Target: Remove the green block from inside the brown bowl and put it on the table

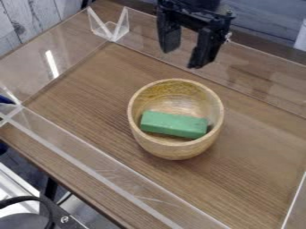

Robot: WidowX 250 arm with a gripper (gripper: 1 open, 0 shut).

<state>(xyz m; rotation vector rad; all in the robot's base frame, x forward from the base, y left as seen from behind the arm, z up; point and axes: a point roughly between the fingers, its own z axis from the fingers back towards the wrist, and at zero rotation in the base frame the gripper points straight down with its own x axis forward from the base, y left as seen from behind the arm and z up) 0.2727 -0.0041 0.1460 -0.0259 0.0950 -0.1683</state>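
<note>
You'll see the green block (173, 124) lying flat inside the brown bowl (176, 117) (round, thick-walled wood), mid-way across the table (84, 107).

surface: the table (84, 103), a brown wood-grain top running from far left to near right; grain follows its long side
edges: clear acrylic walls (72, 148) stand along the near and left sides; a clear bracket sits at the far left corner
resting on it: the brown bowl (176, 143), round, light wood, thick-walled, upright, about mid-table; well apart from every wall

Single raised view, angled down across the table (84, 107), fairly near.
</note>
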